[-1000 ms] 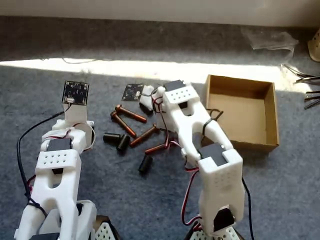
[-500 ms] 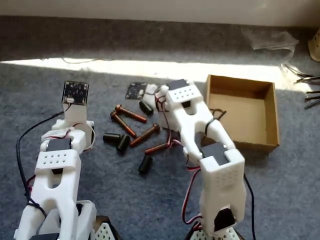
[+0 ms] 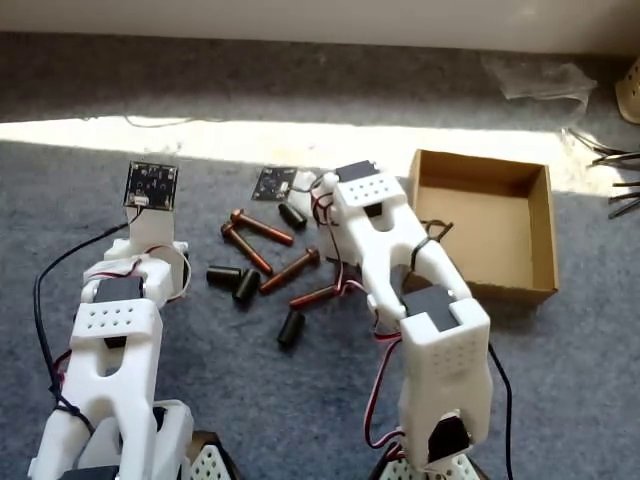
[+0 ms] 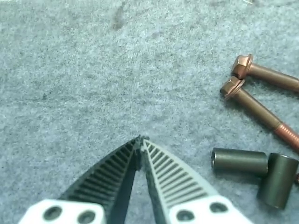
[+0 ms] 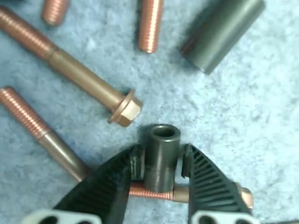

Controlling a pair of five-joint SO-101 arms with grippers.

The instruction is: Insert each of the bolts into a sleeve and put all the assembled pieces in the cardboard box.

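While clamping the sleeve (image 5: 162,156) upright between right fingers (image 5: 110,182), lift straight, with the bore facing up; left fingers (image 4: 166,175) closed, empty.

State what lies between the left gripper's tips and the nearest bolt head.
Bare carpet: in the left wrist view, nothing lies between the left gripper and the nearest bolt head.
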